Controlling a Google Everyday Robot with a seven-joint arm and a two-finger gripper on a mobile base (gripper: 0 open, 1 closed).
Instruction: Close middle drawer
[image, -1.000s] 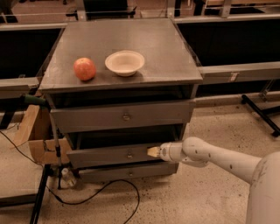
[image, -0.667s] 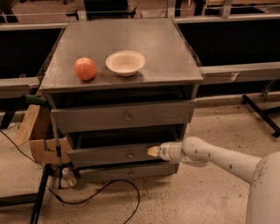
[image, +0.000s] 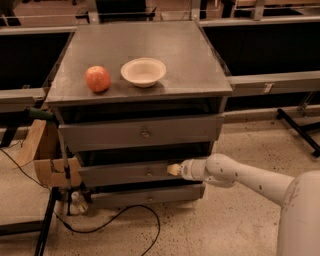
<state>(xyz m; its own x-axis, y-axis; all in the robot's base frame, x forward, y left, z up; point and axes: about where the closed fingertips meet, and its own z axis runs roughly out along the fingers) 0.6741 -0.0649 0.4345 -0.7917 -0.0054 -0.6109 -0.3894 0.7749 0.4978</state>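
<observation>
Grey metal desk with three stacked drawers. The middle drawer, a shallow grey metal box with a plain front and small round centre knob, appears slightly pulled out. The white arm's pale claw touches the drawer front just right of the knob; how far the claw is open cannot be told. A red apple and a cream round bowl rest on the desk.

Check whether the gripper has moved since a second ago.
Yes: the gripper, against the middle drawer front, has moved slightly.
</observation>
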